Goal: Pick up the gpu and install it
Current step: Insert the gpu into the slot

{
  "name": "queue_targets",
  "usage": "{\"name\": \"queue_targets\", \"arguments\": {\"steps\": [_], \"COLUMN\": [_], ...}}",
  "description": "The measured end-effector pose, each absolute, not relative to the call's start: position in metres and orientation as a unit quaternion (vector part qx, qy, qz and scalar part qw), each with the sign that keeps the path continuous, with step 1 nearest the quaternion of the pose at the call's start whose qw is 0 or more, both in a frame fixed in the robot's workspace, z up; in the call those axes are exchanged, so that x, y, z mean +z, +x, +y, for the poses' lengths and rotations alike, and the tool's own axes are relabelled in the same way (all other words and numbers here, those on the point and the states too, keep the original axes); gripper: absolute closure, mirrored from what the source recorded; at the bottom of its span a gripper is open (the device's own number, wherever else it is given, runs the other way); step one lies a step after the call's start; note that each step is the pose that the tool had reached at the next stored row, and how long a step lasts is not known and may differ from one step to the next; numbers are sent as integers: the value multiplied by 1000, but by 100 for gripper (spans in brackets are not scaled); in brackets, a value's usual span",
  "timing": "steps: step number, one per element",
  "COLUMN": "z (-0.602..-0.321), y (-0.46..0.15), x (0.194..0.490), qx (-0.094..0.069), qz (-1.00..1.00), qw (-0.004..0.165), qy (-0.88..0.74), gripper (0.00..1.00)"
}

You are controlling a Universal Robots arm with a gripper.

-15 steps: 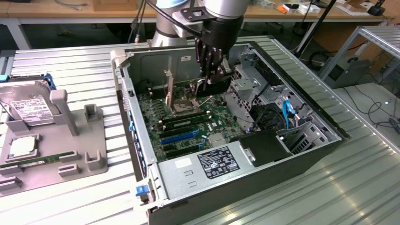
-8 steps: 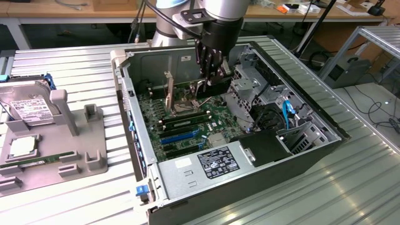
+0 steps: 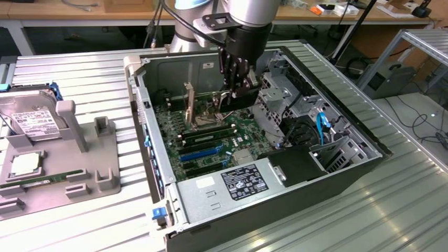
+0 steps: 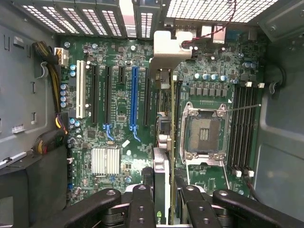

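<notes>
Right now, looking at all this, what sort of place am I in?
Probably a robotics lab or workshop for putting computers together. A robot arm reaches into an open computer case on a ribbed metal table, holding a card, and a hard drive sits on a grey tray.

Lab: slatted metal bench [image 3: 392,210], cluttered desks [image 3: 126,9], floor cables [image 3: 423,123].

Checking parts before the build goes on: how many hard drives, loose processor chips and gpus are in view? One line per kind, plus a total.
hard drive: 1, on the grey tray
processor chip: 1, on that tray
gpu: 1, gripped by the end effector inside the open case
Total: 3
</notes>
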State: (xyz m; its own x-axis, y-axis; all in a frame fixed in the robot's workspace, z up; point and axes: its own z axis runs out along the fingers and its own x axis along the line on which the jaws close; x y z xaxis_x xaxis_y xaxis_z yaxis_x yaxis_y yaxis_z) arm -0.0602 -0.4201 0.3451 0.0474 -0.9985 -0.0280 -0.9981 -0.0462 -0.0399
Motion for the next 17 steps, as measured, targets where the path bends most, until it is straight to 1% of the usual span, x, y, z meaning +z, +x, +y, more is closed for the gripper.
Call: {"name": "queue_targets", "arguments": {"steps": [17], "z": [-423], "y": [-60], "x": [334], "qx": [-4], "qz": [713], "qw": [24], "qy": [-701], "gripper": [73]}}
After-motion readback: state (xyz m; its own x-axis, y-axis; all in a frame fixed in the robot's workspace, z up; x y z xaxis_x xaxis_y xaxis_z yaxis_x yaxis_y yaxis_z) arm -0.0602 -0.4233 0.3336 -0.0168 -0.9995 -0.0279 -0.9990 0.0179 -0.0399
